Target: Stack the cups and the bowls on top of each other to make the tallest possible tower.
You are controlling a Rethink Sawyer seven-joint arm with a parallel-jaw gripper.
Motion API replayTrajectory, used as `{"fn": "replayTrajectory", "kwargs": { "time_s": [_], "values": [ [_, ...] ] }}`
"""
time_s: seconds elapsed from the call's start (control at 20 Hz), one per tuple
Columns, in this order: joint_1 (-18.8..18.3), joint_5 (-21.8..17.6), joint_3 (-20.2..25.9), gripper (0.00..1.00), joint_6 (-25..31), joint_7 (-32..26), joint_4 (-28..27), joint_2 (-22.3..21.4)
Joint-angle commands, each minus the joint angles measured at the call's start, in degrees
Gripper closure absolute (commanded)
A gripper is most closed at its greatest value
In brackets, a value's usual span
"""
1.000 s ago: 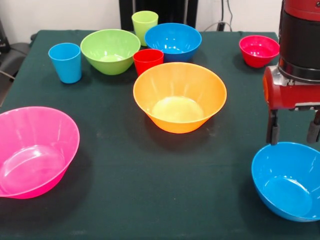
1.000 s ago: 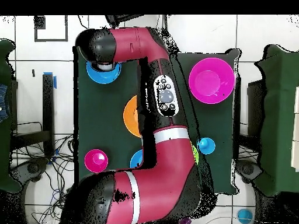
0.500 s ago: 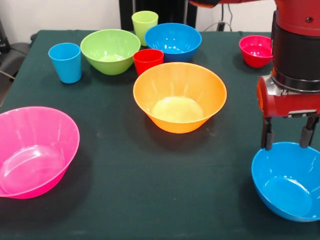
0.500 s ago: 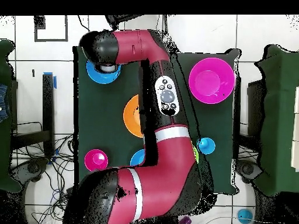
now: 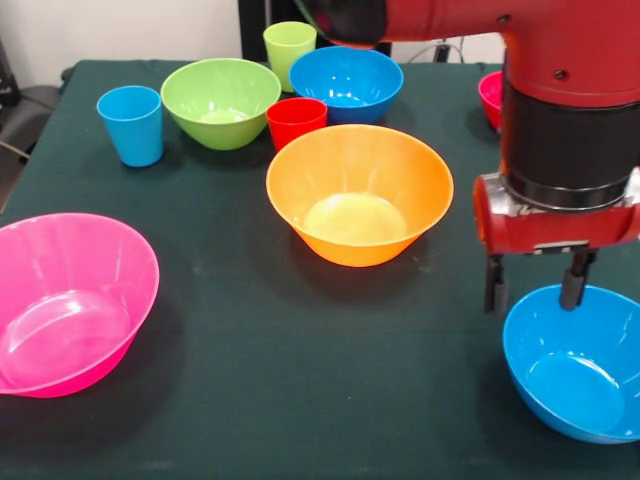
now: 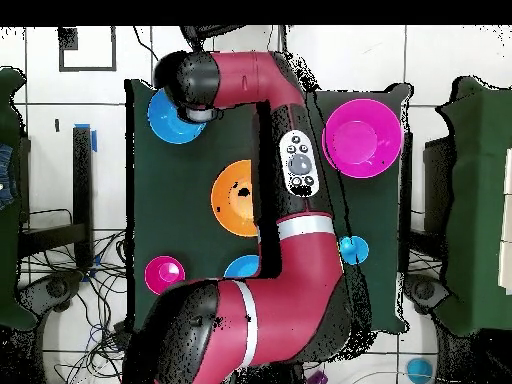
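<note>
While the step in hand is a rim pick: the gripper (image 5: 534,288) hangs over the far-left rim of the near blue bowl (image 5: 578,362), fingers apart, one outside the wall and one over the inside, nothing held.
Doing it well: in my judgement the fingers should drop straight down until the rim sits well between them, then close; a shallow bite on a glossy, sloped wall could slip or tip the bowl.
Destination: the orange bowl (image 5: 359,192), empty and just beside on the table (image 5: 250,320), is the likely base of the tower; lift the blue bowl clear of its rim before crossing.
Other bowls: pink bowl (image 5: 68,301) at the near left edge; lime green bowl (image 5: 220,101), far blue bowl (image 5: 346,82) and small red bowl (image 5: 490,95) along the far side, the red one half hidden by the arm.
Cups: light blue cup (image 5: 132,124), red cup (image 5: 296,121) and lime green cup (image 5: 289,48), all standing loose.
Change from half a second ago: the arm has shifted left and lower, so the fingers now straddle the bowl's left rim instead of standing above its far rim; the overhead view shows more of the orange bowl uncovered.
Unchanged: no bowl or cup has moved.
</note>
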Motion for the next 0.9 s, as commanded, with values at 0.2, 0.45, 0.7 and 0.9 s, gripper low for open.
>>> {"fn": "replayTrajectory", "kwargs": {
  "time_s": [0.2, 0.45, 0.7, 0.9],
  "values": [
    [-2.3, -4.2, 3.5, 0.00, 7.3, -25.1, -4.0, 3.6],
    [-3.1, -2.8, 3.2, 0.00, 4.9, -25.5, -0.3, 2.5],
    [-4.4, 0.3, 5.7, 0.00, 2.9, -26.1, 3.9, 2.4],
    [-4.9, 1.2, 6.7, 0.00, 1.8, -25.5, 5.4, 2.4]
  ]
}}
